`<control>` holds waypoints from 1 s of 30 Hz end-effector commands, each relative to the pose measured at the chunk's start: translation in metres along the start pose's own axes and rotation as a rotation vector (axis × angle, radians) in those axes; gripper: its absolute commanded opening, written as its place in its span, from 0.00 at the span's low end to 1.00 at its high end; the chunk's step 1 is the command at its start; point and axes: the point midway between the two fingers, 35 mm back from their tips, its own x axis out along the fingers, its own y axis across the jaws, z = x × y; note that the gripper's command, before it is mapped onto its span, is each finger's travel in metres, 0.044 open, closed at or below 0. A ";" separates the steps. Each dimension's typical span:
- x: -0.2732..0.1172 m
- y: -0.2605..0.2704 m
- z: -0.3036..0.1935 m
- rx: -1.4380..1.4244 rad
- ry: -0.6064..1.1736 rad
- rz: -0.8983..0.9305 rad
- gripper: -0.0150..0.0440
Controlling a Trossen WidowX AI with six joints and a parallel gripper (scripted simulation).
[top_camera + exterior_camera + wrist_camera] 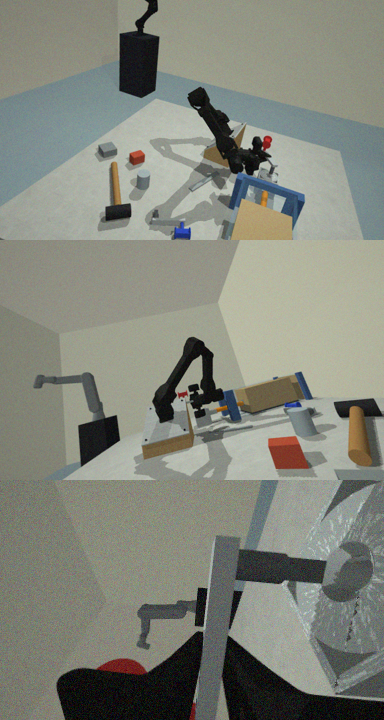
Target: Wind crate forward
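Note:
My gripper (pixel 266 156) (pixel 211 638) is shut on the grey bar of the red-knobbed winch handle (pixel 272 162) (pixel 223 580). The red knob (pixel 267 140) (pixel 182 394) is partly hidden behind the fingers in the wrist view. The dark key shank points at the winch (pixel 263 177) (pixel 204 420), and its tip overlaps the edge of the round hole (pixel 356 575); whether it is inside is unclear. The tan crate (pixel 261 222) (pixel 270 394) sits in front of the blue frame (pixel 270 183) (pixel 233 406) in the top view. An orange rod (pixel 264 198) (pixel 221 408) runs through the frame.
A blue-knobbed handle (pixel 182 232), a flat grey bar (pixel 202 181), a mallet (pixel 116 186), a grey cylinder (pixel 143 180), a red block (pixel 137 157) and a grey block (pixel 107 150) lie on the bench. The arm's wedge-shaped base (pixel 167 442) stands beside the winch.

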 end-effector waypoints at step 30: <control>-0.008 -0.010 0.002 -0.010 0.002 0.007 0.25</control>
